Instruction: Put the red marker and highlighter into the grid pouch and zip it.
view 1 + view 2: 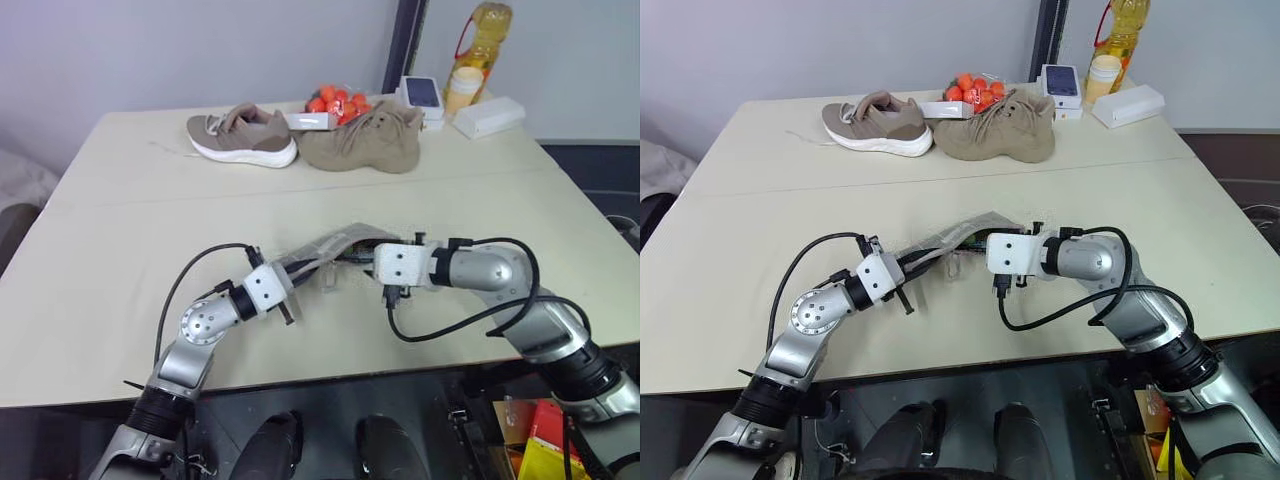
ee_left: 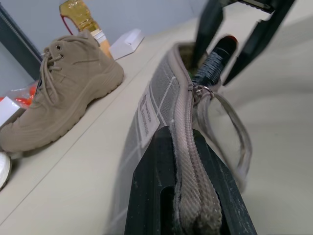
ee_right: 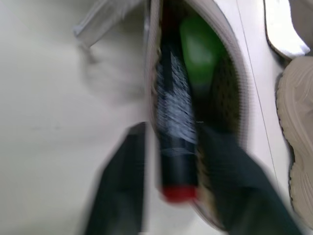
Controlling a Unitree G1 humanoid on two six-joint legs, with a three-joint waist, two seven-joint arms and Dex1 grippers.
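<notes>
**Trainee:** Grey fabric with a white grid, is that the grid pouch (image 2: pixel 161 93) you mean?

**Lead:** Yes. Take it as your landmark. It is held up over mid-table, mouth unzipped. The red marker (image 3: pixel 173 147) sits most of the way inside, its red end poking past the mouth, and the highlighter (image 3: pixel 198 54) lies beside it, deeper in.

**Trainee:** And your grippers?

**Lead:** Your left gripper (image 2: pixel 188 196) is pressed together on the pouch's zipper edge at the closed end. Your right gripper (image 3: pixel 183 193) stands spread at the mouth, one finger each side of the marker, gripping nothing.

**Trainee:** How will it handle?

**Lead:** I'd judge the pouch soft and floppy; it will buckle unless you keep that edge taut. The marker looks light, stiff and smooth, so nudge its end rather than pinch. For zipping, take the loop pull (image 2: pixel 230 127) hanging just beside the mouth.

**Trainee:** Surroundings?

**Lead:** A pale beige table (image 1: pixel 120 230), smooth, so the pouch may slide if set down. Well beyond the pouch stand a tan boot (image 1: pixel 365 140), a sneaker (image 1: pixel 243 135), an oil bottle (image 1: pixel 480 45) and a white box (image 1: pixel 488 117), against a plain wall.
</notes>
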